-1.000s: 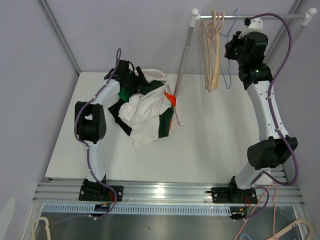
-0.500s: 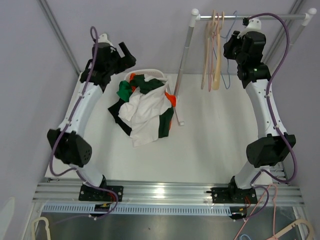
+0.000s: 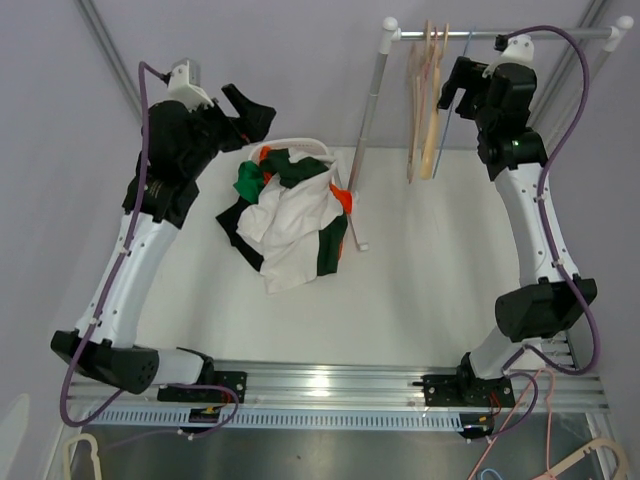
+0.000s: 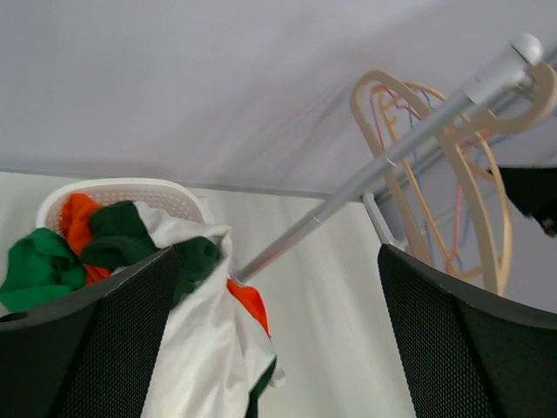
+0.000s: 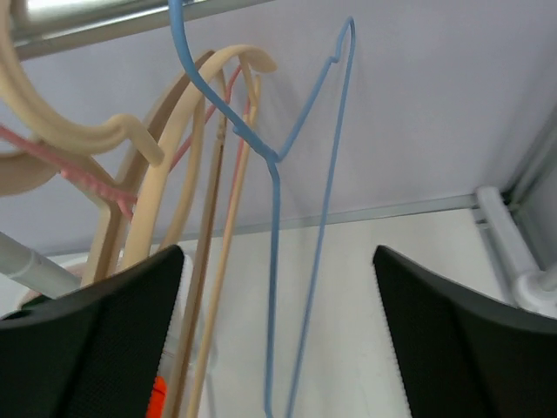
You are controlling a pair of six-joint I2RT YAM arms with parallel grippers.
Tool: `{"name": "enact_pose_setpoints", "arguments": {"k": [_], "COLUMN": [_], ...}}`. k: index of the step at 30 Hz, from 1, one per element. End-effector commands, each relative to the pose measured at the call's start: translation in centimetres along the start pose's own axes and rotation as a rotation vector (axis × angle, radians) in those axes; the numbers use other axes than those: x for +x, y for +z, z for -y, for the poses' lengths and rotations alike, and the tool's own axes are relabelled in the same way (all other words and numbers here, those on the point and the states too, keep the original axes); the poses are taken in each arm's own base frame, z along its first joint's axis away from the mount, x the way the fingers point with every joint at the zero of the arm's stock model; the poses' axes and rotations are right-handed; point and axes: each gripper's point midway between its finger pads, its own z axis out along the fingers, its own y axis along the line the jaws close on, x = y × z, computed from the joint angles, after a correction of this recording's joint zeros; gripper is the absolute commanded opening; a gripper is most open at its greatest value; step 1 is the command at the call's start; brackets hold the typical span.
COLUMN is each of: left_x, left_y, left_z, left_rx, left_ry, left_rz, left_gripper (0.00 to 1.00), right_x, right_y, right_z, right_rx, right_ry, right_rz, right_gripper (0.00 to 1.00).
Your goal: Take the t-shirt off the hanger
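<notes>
A white t-shirt [image 3: 290, 225] lies crumpled on top of a heap of green and orange clothes on the table, and shows at the lower left of the left wrist view [image 4: 196, 348]. My left gripper [image 3: 250, 108] hangs open and empty, high above the heap's far left side. A bare blue wire hanger [image 5: 274, 261] hangs from the rail [image 3: 500, 36]. My right gripper [image 3: 447, 90] stands open just in front of this hanger, not touching it. In the right wrist view the blue wire shows between the fingers [image 5: 96, 348] but beyond them.
Several beige hangers [image 3: 428, 100] and a pink one hang left of the blue hanger on the rail. The rack's slanted post [image 3: 362, 150] comes down beside the heap. A white basket [image 3: 297, 145] sits behind the clothes. Grey walls close in at the back.
My left arm rose off the clothes heap and swung back to the left with its gripper open. My right gripper opened, and the blue hanger now hangs free.
</notes>
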Motion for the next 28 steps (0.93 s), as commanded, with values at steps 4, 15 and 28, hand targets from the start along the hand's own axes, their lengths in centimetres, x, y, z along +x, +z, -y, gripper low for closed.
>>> {"name": "enact_pose_setpoints", "arguments": {"k": [4, 15, 28], "left_x": [0.0, 7.9, 18.9], "left_y": [-5.6, -12.1, -15.2], "left_z": [5.3, 3.1, -1.6], "left_rx": [0.203, 0.267, 0.219], "left_ry": [0.016, 0.007, 0.013], "left_rz": [0.052, 0.014, -0.165], "left_gripper": [0.99, 0.99, 0.99], "right_x": [-6.3, 2.3, 16.9], "right_y": [-8.7, -18.1, -20.8], "right_z": [0.6, 4.4, 3.5], "right_rx": [0.066, 0.187, 0.059], "right_ry": [-0.012, 0.193, 0.285], "right_rz": [0.191, 0.111, -0.148], "right_gripper": [0.99, 0.99, 1.0]}}
